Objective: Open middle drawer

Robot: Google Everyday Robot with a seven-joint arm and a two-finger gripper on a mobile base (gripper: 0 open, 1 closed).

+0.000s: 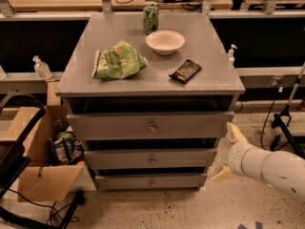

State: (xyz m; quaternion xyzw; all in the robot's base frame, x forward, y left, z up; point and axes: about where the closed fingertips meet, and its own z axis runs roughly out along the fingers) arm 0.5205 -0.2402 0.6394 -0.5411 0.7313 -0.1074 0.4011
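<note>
The grey cabinet has three stacked drawers, all pushed in. The middle drawer point(119, 159) has a wide flat front with a small round metal knob point(152, 161) at its centre. My gripper point(226, 153) sits just right of the cabinet at the middle drawer's height, on a white arm point(271, 168) reaching in from the right. Its two cream fingers point(233, 130) stand spread apart, open, with nothing between them. They point toward the cabinet's right front corner and stay off the knob.
Above the middle drawer is the top drawer point(114, 126), below it the bottom drawer point(119, 181). On the cabinet top point(209, 75) lie a green chip bag point(116, 61), a white bowl point(165, 41), a green can point(151, 17) and a dark packet point(185, 71). An open cardboard box point(43, 175) stands left.
</note>
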